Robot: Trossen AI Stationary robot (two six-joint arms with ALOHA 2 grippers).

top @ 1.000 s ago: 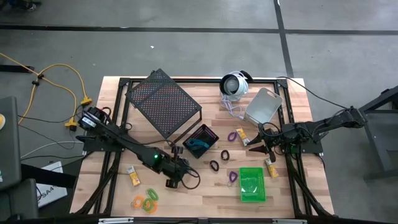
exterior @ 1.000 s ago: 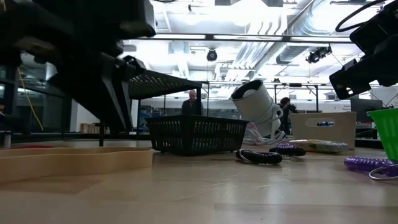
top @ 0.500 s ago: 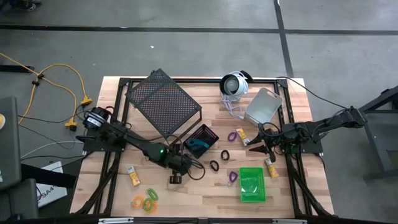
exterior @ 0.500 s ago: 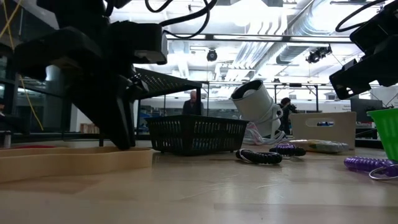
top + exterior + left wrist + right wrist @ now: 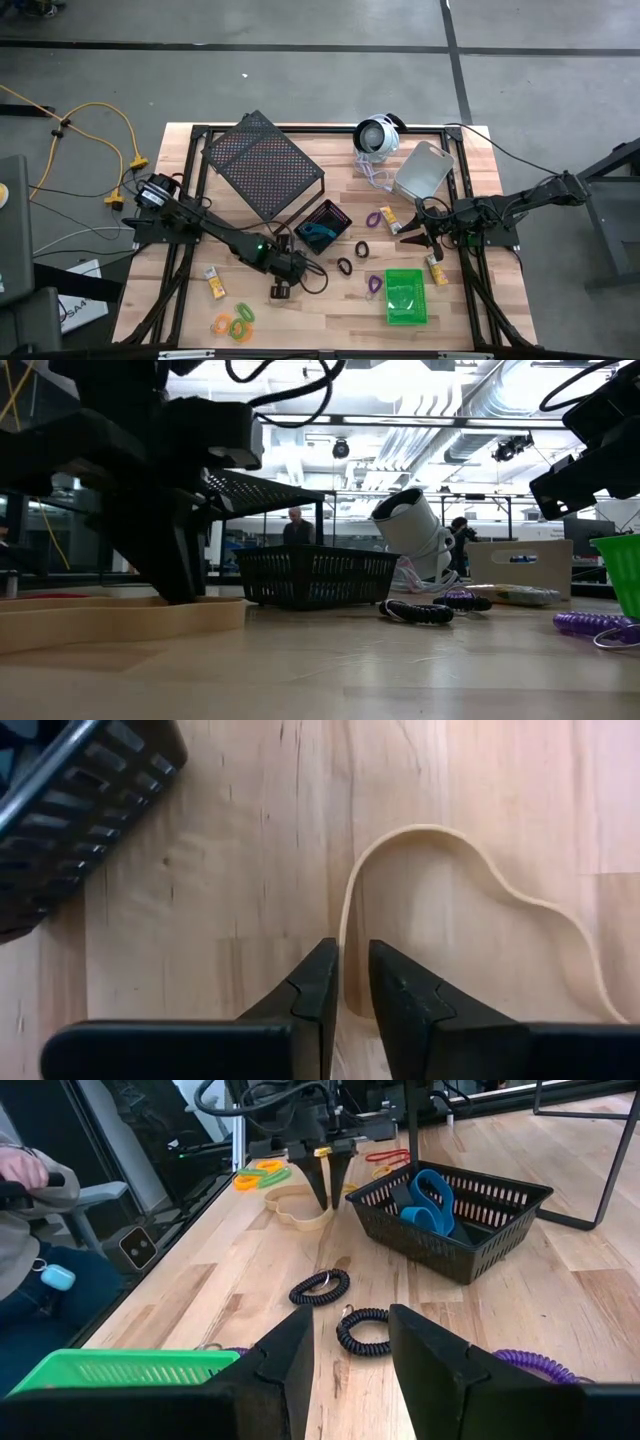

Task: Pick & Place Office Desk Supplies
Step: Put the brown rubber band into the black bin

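The thin tan rubber loop (image 5: 470, 910) lies flat on the wooden bench (image 5: 330, 310) just beside the small black mesh bin (image 5: 322, 226) that has blue loops in it, and the left end effector (image 5: 345, 982) is down on it, its two fingers nearly together and straddling one edge of the band, not yet pinching it. On the far side of that black bin from the tan loop, the right end effector (image 5: 345, 1342) hovers with its fingers apart and nothing between them, facing two black coiled loops (image 5: 320, 1287) on the bench. The flat green plastic bin (image 5: 405, 297) sits past those coils from the black bin.
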